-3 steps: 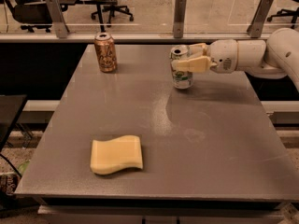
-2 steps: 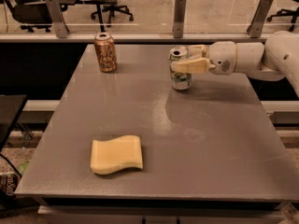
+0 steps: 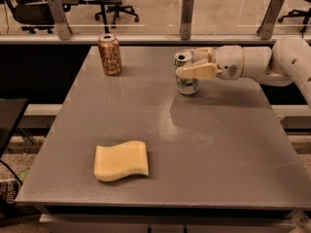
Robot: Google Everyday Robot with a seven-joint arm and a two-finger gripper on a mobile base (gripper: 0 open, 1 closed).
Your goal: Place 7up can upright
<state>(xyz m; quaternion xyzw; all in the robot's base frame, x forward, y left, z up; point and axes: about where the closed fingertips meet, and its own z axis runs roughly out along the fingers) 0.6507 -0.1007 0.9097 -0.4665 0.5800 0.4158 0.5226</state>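
Note:
The 7up can (image 3: 186, 85), silvery-white with green print, stands upright on the grey table (image 3: 218, 144) at the back, right of centre. My gripper (image 3: 187, 63) reaches in from the right and is shut on the can's upper half. One pale finger (image 3: 198, 72) lies across the can's front and the other sits behind it. The can's bottom looks to be resting on the tabletop.
A brown-orange can (image 3: 110, 54) stands upright at the back left of the table. A yellow sponge (image 3: 121, 160) lies near the front left. My white arm (image 3: 272, 62) stretches over the table's right back edge. Office chairs stand behind a glass partition.

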